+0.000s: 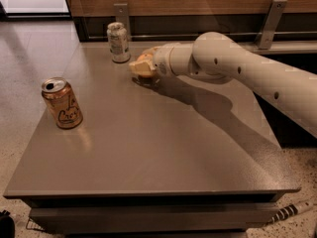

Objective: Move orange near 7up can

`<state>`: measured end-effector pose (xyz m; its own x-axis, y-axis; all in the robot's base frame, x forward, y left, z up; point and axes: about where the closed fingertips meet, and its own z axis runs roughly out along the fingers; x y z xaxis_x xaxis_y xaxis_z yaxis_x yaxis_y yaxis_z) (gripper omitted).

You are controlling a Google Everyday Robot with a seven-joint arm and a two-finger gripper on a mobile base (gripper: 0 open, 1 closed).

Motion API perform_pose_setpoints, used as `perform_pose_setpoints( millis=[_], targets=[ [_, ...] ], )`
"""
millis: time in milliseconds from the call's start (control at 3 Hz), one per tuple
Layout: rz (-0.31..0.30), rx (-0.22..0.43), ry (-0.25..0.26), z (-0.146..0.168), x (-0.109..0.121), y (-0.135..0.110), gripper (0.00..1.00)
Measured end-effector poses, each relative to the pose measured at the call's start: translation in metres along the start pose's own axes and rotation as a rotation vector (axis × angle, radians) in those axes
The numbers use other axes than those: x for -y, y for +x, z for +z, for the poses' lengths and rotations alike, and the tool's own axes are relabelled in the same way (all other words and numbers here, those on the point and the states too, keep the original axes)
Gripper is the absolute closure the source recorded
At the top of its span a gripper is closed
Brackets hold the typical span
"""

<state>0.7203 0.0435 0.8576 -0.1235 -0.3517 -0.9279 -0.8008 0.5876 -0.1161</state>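
1. The arm (pixel 233 68) comes in from the right side of the counter (pixel 148 152). It reaches across the back half, more or less level, with the fat elbow joint bulging up in the middle and the forearm running off past the right edge.
2. The wrist points left, so the gripper (pixel 141 67) ends up near the back edge, a bit left of center.
3. The jaws are opening around the orange (pixel 147 57). Only a bit of orange peel peeks out between the cream-colored fingers (pixel 138 69), so most of the fruit is hidden.
4. There's a dark shadow on the counter right under the gripper. I honestly can't tell if the orange is touching the surface or sitting just above it.
5. The 7up can (pixel 118 42) stands upright near the back left corner. It's just beside the gripper on its left, close but not touching.
6. The orange-copper can (pixel 62 104) is upright by the left edge, about halfway toward the front and well apart from the gripper.
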Motion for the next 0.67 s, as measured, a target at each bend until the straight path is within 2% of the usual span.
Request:
perform_pose_setpoints(
  millis=[333, 667],
  targets=[
    [-0.001, 0.000, -0.003, 0.0015, -0.0018, -0.0006, 0.16],
    [-0.002, 0.001, -0.007, 0.0030, -0.0036, -0.0012, 0.00]
  ],
)
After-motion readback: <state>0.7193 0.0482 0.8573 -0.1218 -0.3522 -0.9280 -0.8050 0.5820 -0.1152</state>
